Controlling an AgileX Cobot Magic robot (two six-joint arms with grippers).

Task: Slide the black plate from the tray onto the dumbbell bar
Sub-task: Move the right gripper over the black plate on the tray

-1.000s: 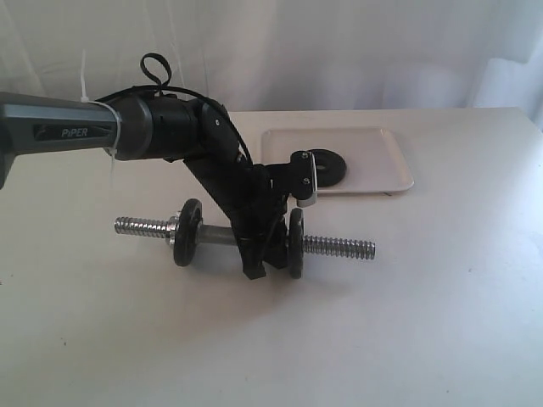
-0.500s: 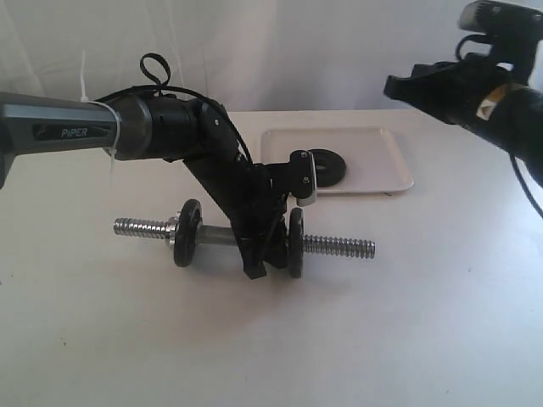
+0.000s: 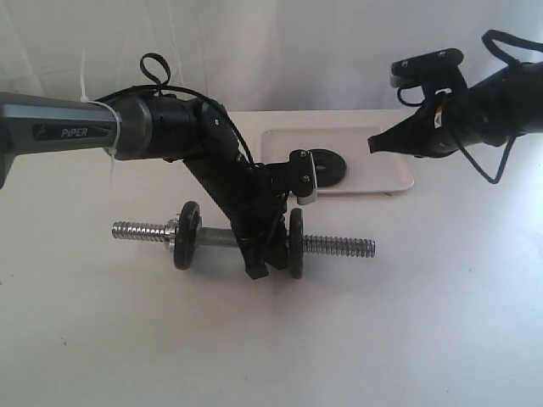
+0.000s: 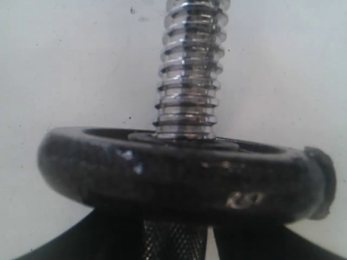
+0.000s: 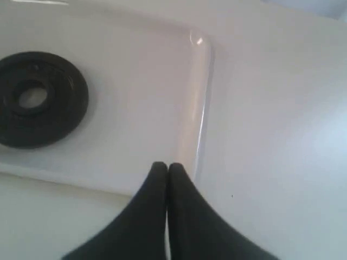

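On the table (image 3: 441, 339) in the exterior view, the dumbbell bar (image 3: 339, 247) lies crosswise in front of the tray (image 3: 377, 165), with a left disc (image 3: 187, 234) and a right disc (image 3: 295, 243) already standing on it. The left gripper (image 3: 261, 259) reaches down between these two discs, jaws clamped on the bar's middle. The black plate (image 3: 329, 165) lies flat in the tray, near its left end, partly hidden behind the left arm's wrist. The right gripper (image 3: 377, 142) hangs above the tray's right part, pointing toward the plate but apart from it. Left wrist view: the right disc fills the frame edge-on, the threaded end of the bar sticks out through its hole, and the dark fingers (image 4: 65, 252) sit on either side of the knurled section just behind the disc, gripping it. Right wrist view: the jaws are pressed together with nothing between them, tips over the tray floor close to its rim. The black plate sits flat well off to one side of the tips, centre hole showing, not touching the jaws.
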